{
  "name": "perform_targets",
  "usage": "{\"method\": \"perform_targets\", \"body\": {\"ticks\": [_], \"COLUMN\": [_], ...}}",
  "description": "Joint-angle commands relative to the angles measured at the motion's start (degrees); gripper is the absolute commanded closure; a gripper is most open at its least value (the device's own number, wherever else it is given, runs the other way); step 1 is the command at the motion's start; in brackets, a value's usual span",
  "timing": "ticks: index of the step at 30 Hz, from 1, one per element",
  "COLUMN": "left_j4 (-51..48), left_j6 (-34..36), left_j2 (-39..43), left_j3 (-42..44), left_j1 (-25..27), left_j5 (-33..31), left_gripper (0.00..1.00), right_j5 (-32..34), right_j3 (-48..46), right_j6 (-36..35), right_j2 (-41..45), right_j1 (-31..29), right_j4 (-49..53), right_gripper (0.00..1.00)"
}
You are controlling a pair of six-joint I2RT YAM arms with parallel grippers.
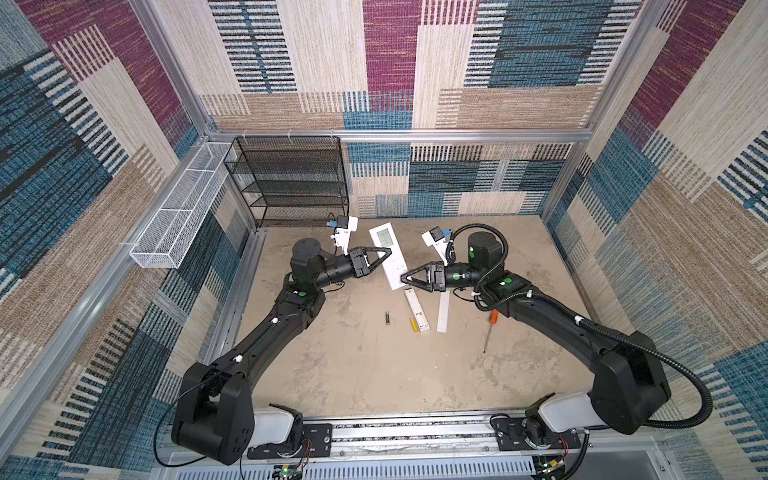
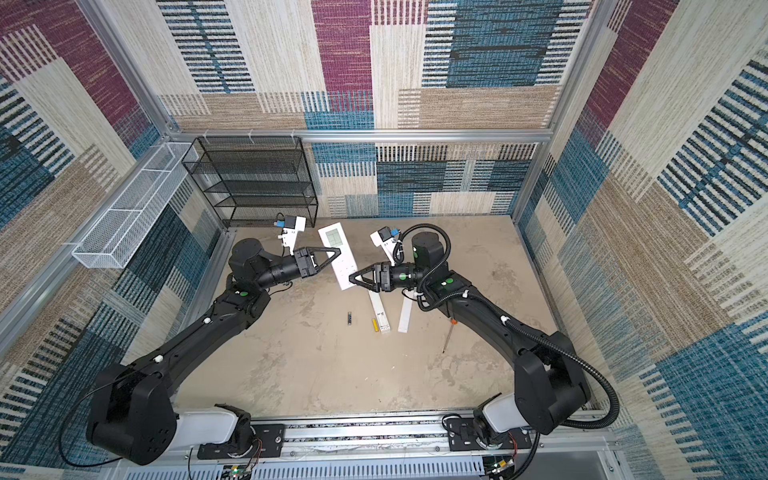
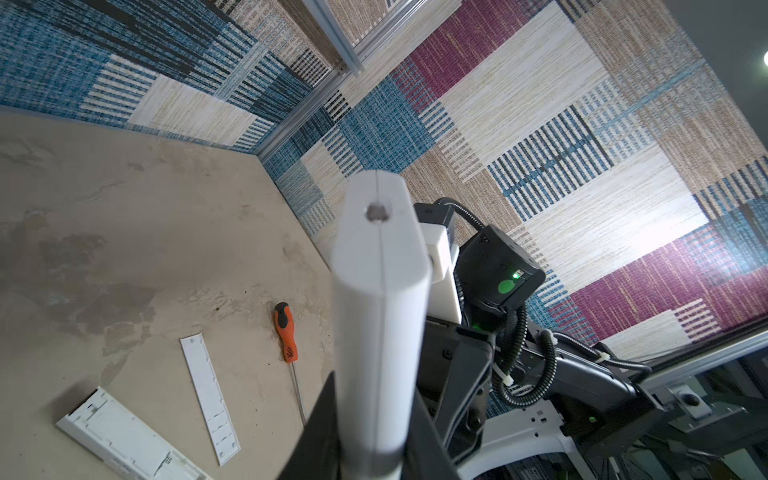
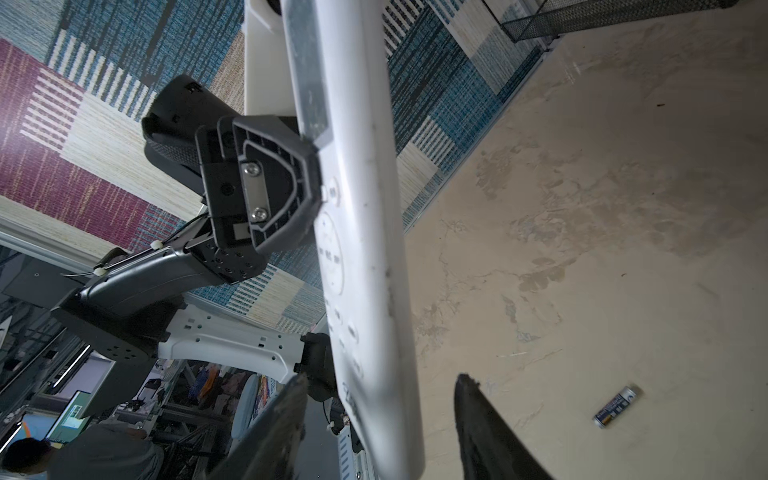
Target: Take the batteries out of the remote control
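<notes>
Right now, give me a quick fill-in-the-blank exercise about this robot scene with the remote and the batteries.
The left end effector grips the white ____.
The battery nearest the dark battery is coloured ____.
The screwdriver handle is black and ____.
Missing words: remote control; yellow; orange.

Tan, blotchy tabletop [image 1: 353, 374], walled on the left, far and right sides. Standing in the far left corner, a black mesh rack [image 1: 291, 183]. Lying flat around the middle, from left to right: a dark battery [image 1: 387, 318]; a yellow battery [image 1: 413, 324] just beside the near end of a white labelled panel [image 1: 417, 307]; a plain white strip [image 1: 443, 313]; farther right, an orange-and-black-handled screwdriver [image 3: 288, 345], laid tip-first toward the near edge.
</notes>
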State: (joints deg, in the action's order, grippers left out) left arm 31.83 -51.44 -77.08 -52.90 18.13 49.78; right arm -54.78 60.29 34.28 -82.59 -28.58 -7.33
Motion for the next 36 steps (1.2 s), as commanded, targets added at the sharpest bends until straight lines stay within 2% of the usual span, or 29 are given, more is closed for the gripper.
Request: {"method": "perform_targets", "body": {"ticks": [1,4,13,20,25,29,36], "left_j4": [7.7,7.4,8.8,7.0,4.0,3.9,-2.2], "left_j6": [-2.6,-2.2,-2.8,-1.4,0.7,1.4,3.8], "left_j2": [-0.2,-0.2,-0.9,-0.8,0.1,0.7,1.6], "left_j3": [0.1,-0.1,-0.3,-0.3,0.1,0.6,0.4], "left_j1": [0.0,0.0,0.0,0.1,0.0,0.1,-0.1], "left_j5": [1.5,1.8,2.7,2.8,1.9,1.9,0.7], "left_gripper": [0.88,0.87,0.86,0.82,0.73,0.64,0.52], "right_j5": [-3.3,-3.9,-6.4,-6.7,-5.5,-4.8,-2.6], "right_j3": [-0.1,0.2,1.5,2.4,2.4,2.4,3.2], "right_j6": [3.2,3.4,5.8,5.9,5.1,4.4,1.6], "right_j2": [-0.3,-0.6,-3.0,-4.2,-3.9,-3.6,-2.9], "right_j1": [-0.1,-0.1,-0.6,-0.9,-0.9,-0.9,-0.9], "right_j4": [-5.7,-6.2,-10.4,-11.0,-10.2,-9.5,-6.2], "right_gripper": [0.48,0.51,0.51,0.68,0.79,0.81,0.86]}}
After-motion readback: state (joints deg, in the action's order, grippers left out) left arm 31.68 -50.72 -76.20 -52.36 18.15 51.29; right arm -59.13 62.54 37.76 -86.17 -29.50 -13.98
